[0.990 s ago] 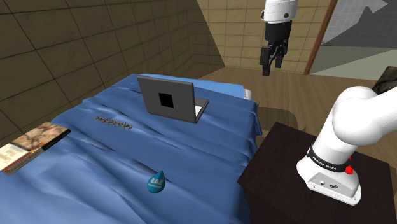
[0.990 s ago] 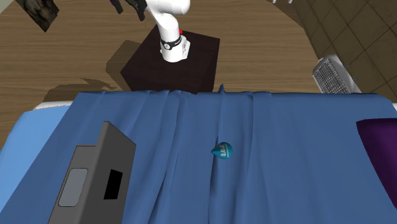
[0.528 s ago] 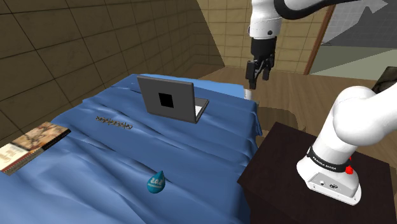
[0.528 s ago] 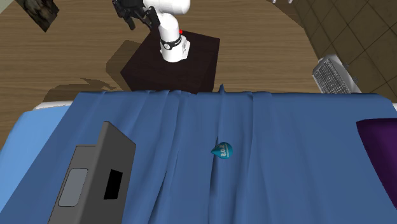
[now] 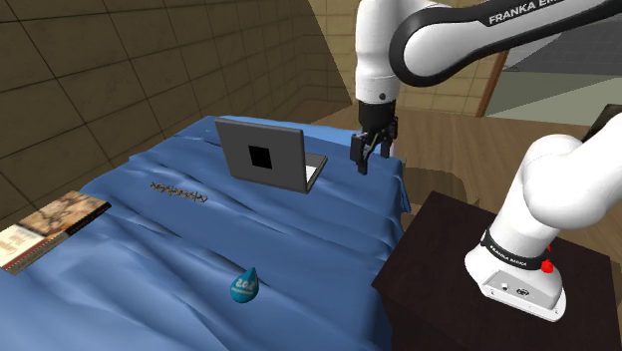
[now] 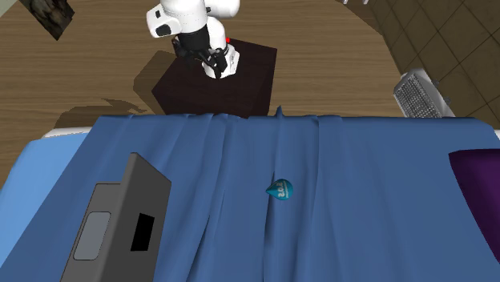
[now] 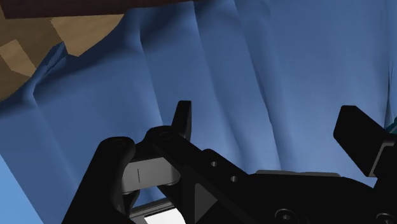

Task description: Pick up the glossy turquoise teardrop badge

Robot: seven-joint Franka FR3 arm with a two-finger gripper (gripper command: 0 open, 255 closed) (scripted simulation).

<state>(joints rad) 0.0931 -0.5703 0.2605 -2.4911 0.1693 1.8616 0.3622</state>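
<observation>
Checking gripper (image 5: 365, 160) up near the bed's (image 6: 32, 168) stand-side edge, found fingers (image 7: 183, 118) spread wide, nothing held. Logged turquoise teardrop badge (image 5: 246, 286) flat on blue sheet (image 5: 159, 249), near same edge, well apart from gripper and laptop (image 5: 264, 155).

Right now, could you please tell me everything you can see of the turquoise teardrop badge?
The badge is a small glossy turquoise teardrop with pale markings on its face that I cannot read. It lies flat on the wrinkled blue bedcover, its pointed tip turned roughly towards the laptop. Only the bedcover touches it; the gripper hangs well away from it.
</observation>
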